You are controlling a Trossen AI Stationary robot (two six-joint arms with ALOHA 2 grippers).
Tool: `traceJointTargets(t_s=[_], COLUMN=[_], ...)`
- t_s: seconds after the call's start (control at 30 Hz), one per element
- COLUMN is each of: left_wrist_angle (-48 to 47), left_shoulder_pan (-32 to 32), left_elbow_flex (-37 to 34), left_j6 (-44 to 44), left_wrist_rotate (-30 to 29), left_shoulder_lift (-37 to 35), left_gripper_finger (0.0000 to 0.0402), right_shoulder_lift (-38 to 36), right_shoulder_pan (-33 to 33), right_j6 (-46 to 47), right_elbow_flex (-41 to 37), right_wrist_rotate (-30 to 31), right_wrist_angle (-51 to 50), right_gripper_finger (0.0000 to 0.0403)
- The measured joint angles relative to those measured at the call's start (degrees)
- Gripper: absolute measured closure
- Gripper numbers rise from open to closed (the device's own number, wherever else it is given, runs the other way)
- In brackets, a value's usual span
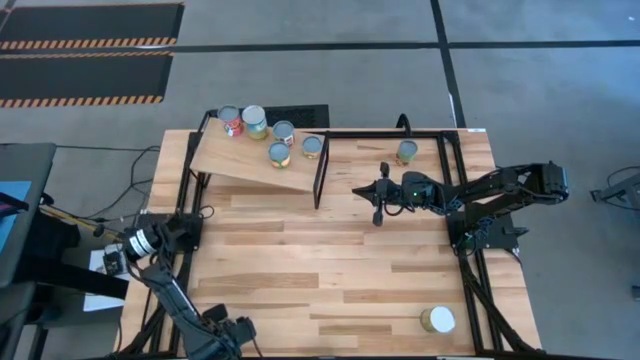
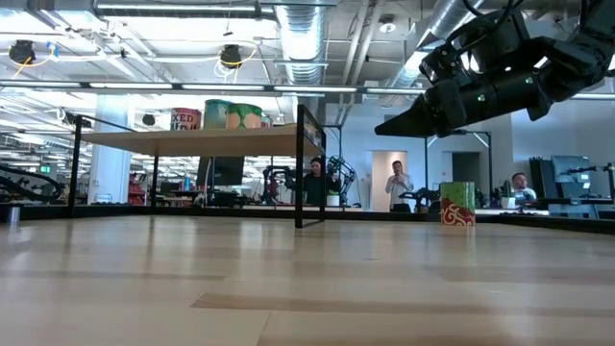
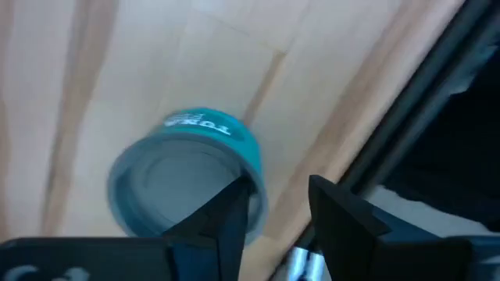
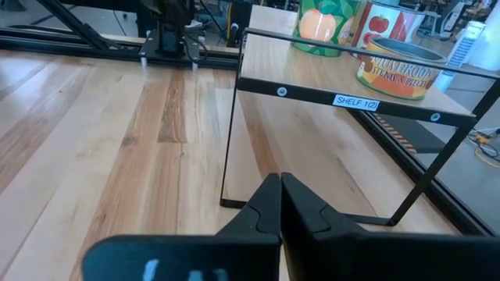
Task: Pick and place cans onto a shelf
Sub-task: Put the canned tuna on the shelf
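The light-wood shelf (image 1: 245, 158) on its black frame stands at the table's far left and carries several cans (image 1: 279, 153), which also show in the low view (image 2: 219, 113). One green-and-red can (image 1: 406, 150) stands on the table at the far right. A cream-topped can (image 1: 437, 320) stands near the right front corner. My right gripper (image 1: 378, 205) is shut and empty above the table, right of the shelf. My left gripper (image 3: 277, 187) is open at the near left edge, above a teal can (image 3: 187, 176) that stands beside one finger. The arm hides this can in the high view. My left gripper comes at the teal can from above. One finger (image 3: 230, 215) stands in front of the can's rim (image 3: 254, 168), and the can lies outside the gap between the fingers. I cannot tell whether the finger touches it.
The black frame rails (image 1: 455, 190) run along the table's far and right sides, and a rail (image 3: 406, 117) runs close to my left gripper. The shelf's front post (image 1: 320, 180) stands just left of my right gripper. Bare planks (image 1: 330, 270) fill the table's middle.
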Motion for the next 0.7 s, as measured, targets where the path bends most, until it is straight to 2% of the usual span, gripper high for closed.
traceJointTargets(t_s=[0.17,0.4,0.57,0.7], left_wrist_angle=[-1.75,-8.26,-9.99,-10.56], left_shoulder_pan=[0.01,0.18,1.34,5.61], left_elbow_flex=[0.26,-0.04,-0.14,-0.15], left_j6=[3.39,5.19,11.94,19.69], left_wrist_rotate=[-1.19,-6.56,-10.99,-14.52], left_shoulder_lift=[1.02,0.74,0.77,0.05], left_gripper_finger=[0.0292,0.0388,0.0398,0.0400], right_shoulder_lift=[0.00,0.00,-0.01,-0.01], right_shoulder_pan=[-0.07,-0.09,-0.09,-0.09], right_j6=[-0.16,-0.21,-0.36,-0.43], right_elbow_flex=[0.00,0.00,0.00,0.00], right_wrist_rotate=[0.09,0.22,0.22,0.22], right_wrist_angle=[0.20,0.39,0.41,0.53], right_gripper_finger=[0.0389,0.0387,0.0389,0.0386])
